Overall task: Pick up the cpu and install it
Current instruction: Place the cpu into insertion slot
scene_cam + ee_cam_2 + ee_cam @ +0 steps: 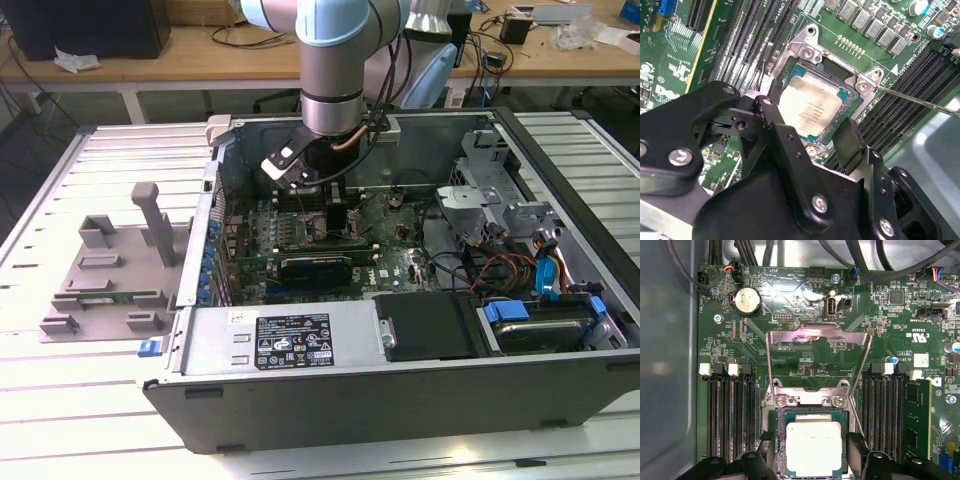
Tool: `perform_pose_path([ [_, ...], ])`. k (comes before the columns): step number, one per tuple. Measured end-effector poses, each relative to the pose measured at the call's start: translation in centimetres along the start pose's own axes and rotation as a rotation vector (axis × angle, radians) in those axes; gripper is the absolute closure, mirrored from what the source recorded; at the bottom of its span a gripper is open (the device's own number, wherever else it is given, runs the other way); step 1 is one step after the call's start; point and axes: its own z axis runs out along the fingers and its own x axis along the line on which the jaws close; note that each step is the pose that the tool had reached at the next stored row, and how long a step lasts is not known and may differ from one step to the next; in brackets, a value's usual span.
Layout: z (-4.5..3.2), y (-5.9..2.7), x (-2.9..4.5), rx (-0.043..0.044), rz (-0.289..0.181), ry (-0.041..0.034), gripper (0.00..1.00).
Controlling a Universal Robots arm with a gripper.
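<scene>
In the exterior view, a grey plastic tray (100,270) with upright posts lies toward the left edge of the slatted metal surface (60,400), well apart from the work. To its right stands the open dark grey computer case (350,420), with the arm reaching down over the green motherboard (400,265) near the case's far wall.

In the first wrist view, going across the board, a bank of long black memory slots (725,415) comes first. Next is the socket in the middle, and a second bank of black memory slots (880,415) is beyond it. The small flat square cpu (813,447) with a pale silvery metal top lies flat in that socket. The hinged silvery metal load plate (810,333) is swung open and lies back over the board, away from the gripper.

The black two-fingered gripper (810,117) hangs directly over the cpu. Its fingers are apart, one by each of the two opposite cpu edges that face the memory banks. As far as both wrist views show, neither finger (847,137) is pressing on the chip. The cpu is almost square, so no long axis matters. What counts is that it sits centred in the gap, straight below the gripper, with its sides square to the socket frame. It looks seated, though the open plate suggests it is not yet locked in.
</scene>
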Motion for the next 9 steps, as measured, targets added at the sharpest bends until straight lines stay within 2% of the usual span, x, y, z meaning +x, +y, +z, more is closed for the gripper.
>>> perform_pose_path([
  [3,-0.01,0.0,0.0,0.0,0.0,-0.0001,0.34],
  [4,-0.02,0.0,0.0,-0.0001,0.0,0.0,0.41],
  [9,-0.04,0.0,0.0,0.0,0.0,0.0,0.41],
])
